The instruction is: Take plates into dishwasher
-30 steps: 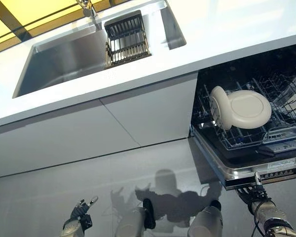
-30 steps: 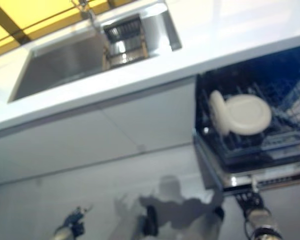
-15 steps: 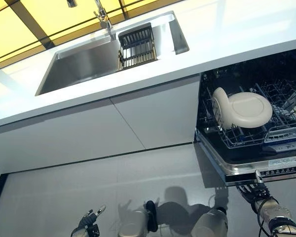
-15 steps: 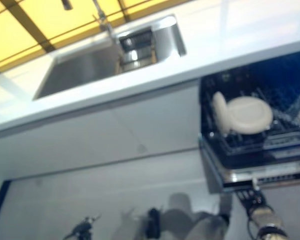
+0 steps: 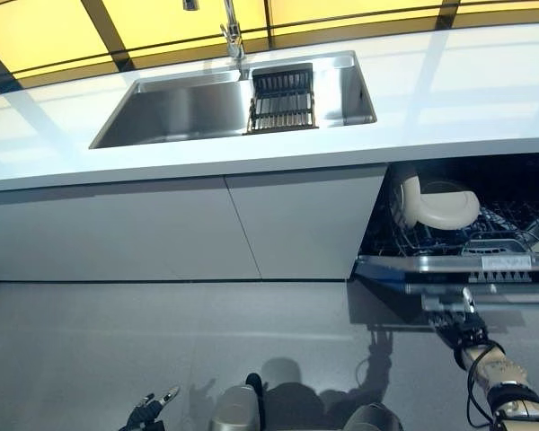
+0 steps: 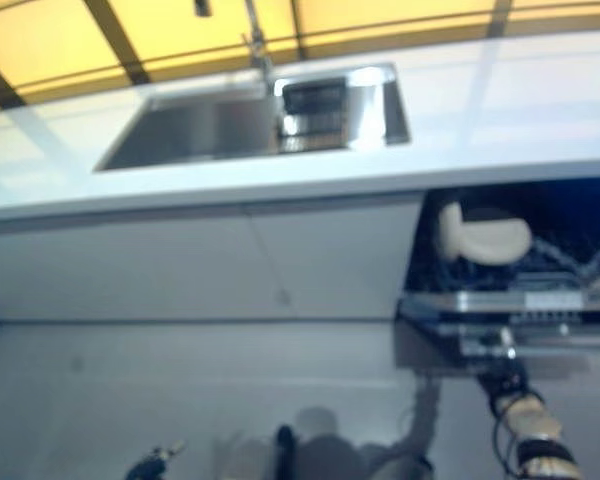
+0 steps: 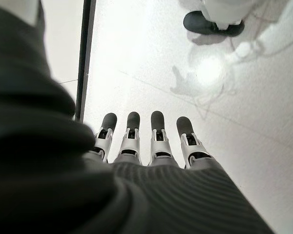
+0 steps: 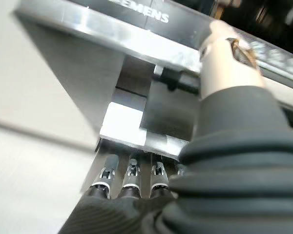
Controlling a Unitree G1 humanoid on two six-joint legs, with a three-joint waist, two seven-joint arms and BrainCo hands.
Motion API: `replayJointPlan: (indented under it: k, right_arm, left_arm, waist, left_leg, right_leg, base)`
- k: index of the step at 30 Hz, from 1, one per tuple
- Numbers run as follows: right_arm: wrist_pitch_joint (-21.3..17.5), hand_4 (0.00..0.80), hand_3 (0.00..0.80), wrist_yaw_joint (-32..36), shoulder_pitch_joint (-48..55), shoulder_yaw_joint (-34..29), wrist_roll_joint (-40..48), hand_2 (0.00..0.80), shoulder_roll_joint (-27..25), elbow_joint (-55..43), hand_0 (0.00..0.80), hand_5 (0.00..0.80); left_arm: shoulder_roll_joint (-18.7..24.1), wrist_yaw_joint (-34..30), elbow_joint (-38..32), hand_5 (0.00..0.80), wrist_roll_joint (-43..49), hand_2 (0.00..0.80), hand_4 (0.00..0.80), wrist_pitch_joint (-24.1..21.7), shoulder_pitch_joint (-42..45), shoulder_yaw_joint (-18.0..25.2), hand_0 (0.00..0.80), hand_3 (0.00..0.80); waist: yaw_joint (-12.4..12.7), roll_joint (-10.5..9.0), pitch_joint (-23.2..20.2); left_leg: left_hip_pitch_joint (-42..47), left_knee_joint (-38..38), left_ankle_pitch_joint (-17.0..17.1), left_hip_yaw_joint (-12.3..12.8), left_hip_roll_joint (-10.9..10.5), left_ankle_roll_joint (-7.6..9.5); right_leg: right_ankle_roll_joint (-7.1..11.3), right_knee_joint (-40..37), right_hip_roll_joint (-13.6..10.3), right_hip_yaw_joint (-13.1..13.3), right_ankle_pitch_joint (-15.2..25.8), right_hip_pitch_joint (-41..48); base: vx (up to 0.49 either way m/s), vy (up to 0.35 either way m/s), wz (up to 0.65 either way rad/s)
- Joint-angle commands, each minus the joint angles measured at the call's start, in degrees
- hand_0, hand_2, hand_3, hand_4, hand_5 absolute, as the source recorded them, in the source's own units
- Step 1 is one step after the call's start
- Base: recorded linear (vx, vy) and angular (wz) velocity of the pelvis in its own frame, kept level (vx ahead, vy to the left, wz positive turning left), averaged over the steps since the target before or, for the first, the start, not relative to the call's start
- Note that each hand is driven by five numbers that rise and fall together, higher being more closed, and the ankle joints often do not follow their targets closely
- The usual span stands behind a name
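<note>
Two cream plates (image 5: pixel 436 205) stand in the lower rack of the dishwasher, one upright and one leaning on it. The dishwasher door (image 5: pixel 458 269) is partly raised in front of the rack and hides its lower part. My right hand (image 5: pixel 467 334) is below the door's front edge. In the right wrist view its straight fingers (image 8: pixel 131 178) reach under the door (image 8: pixel 73 29) and the thumb (image 8: pixel 224 58) lies against its face. My left hand (image 5: pixel 148 409) hangs low over the floor, open and holding nothing, with its fingers (image 7: pixel 132 131) straight.
A white counter (image 5: pixel 467 99) runs across the top, with a steel sink (image 5: pixel 180 103), a faucet (image 5: pixel 232 27) and a dark dish rack (image 5: pixel 283 97) inside the sink. White cabinet fronts (image 5: pixel 162 224) stand left of the dishwasher. Grey floor lies below.
The camera has tilted, so the whole scene shifted. The dishwasher door has come up, with my right hand beneath it, and now covers more of the rack. The left hand shows lower.
</note>
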Motion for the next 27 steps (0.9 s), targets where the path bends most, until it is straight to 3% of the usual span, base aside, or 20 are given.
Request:
replayJointPlan:
  k: [1, 5, 9, 17, 22, 25, 27]
  right_arm:
    - [-2.57, 0.000, 0.000, 11.54, -23.28, 0.60, 1.65, 0.000, -3.15, -7.95, 0.000, 0.000]
    - [-1.91, 0.000, 0.000, 10.98, -22.86, 1.40, -3.03, 0.000, -3.25, -6.98, 0.000, 0.000]
    - [-0.58, 0.000, 0.000, 10.08, -21.45, 1.74, -9.98, 0.000, -3.27, -5.57, 0.000, 0.000]
    - [2.75, 0.000, 0.000, 12.28, -14.28, 3.17, -29.42, 0.000, -2.16, -0.72, 0.000, 0.000]
    - [-0.43, 0.000, 0.000, 11.64, -5.84, 7.30, -51.49, 0.000, 0.54, 0.02, 0.000, 0.000]
    - [-4.49, 0.000, 0.000, 9.14, 0.64, 11.02, -67.04, 0.000, 1.32, -1.35, 0.000, 0.000]
    - [-4.20, 0.000, 0.000, 7.93, 3.77, 13.58, -71.28, 0.000, 2.01, -2.88, 0.000, 0.000]
  left_arm:
    - [4.10, -1.03, -0.28, 0.000, 3.13, 0.000, 0.000, -1.70, -1.88, -0.04, 0.000, 0.000]
    - [4.36, -1.62, 0.39, 0.000, 3.66, 0.000, 0.000, -2.14, -2.14, 0.25, 0.000, 0.000]
    - [4.49, -2.16, 0.68, 0.000, 4.58, 0.000, 0.000, -2.51, -2.16, 0.75, 0.000, 0.000]
    - [3.97, -2.88, 3.12, 0.000, 5.62, 0.000, 0.000, -3.50, -3.33, 1.48, 0.000, 0.000]
    - [3.03, -4.08, 5.00, 0.000, 7.97, 0.000, 0.000, -2.26, -4.74, 1.47, 0.000, 0.000]
    - [2.67, -5.65, 6.48, 0.000, 11.20, 0.000, 0.000, -0.09, -5.41, -0.44, 0.000, 0.000]
    - [2.84, -7.00, 7.15, 0.000, 14.28, 0.000, 0.000, 1.71, -6.04, -2.07, 0.000, 0.000]
  waist:
    - [4.18, -1.95, -4.17]
    - [4.28, -2.80, -5.42]
    - [4.10, -3.40, -5.95]
    - [2.14, -5.39, -8.09]
    - [0.35, -6.66, -9.38]
    - [-0.79, -7.14, -10.07]
    - [-1.50, -7.30, -10.36]
  left_leg:
    - [-0.16, 2.91, -1.60, 0.76, 1.56, -0.33]
    - [0.27, 0.61, -1.28, 0.37, 1.77, -1.02]
    - [0.08, -1.59, 0.78, 1.29, 1.95, -0.56]
    - [2.80, -7.77, 2.53, 2.77, 2.32, -0.33]
    - [5.05, -11.81, 3.20, 3.68, 2.40, -0.09]
    - [6.20, -14.30, 3.88, 4.17, 2.31, -0.04]
    - [6.53, -15.40, 4.20, 4.28, 2.26, -0.03]
  right_leg:
    - [-2.47, -2.20, 1.68, -2.19, -1.54, 6.23]
    - [-1.52, -5.50, 3.07, -1.64, -1.22, 7.34]
    - [-1.67, -8.34, 3.87, -2.20, 0.97, 7.19]
    - [-0.87, -14.26, 6.21, -0.60, 3.54, 7.22]
    - [-0.42, -17.30, 7.21, 0.40, 5.21, 7.16]
    - [0.06, -18.34, 7.62, 0.77, 5.93, 7.02]
    - [0.35, -18.77, 7.87, 0.80, 6.16, 6.95]
  base:
    - [0.014, -0.018, 0.05]
    - [-0.011, -0.021, 0.09]
    - [-0.035, -0.012, 0.07]
    - [0.000, 0.002, -0.08]
    - [-0.005, 0.018, -0.08]
    - [-0.013, 0.023, -0.11]
    - [-0.030, 0.022, -0.05]
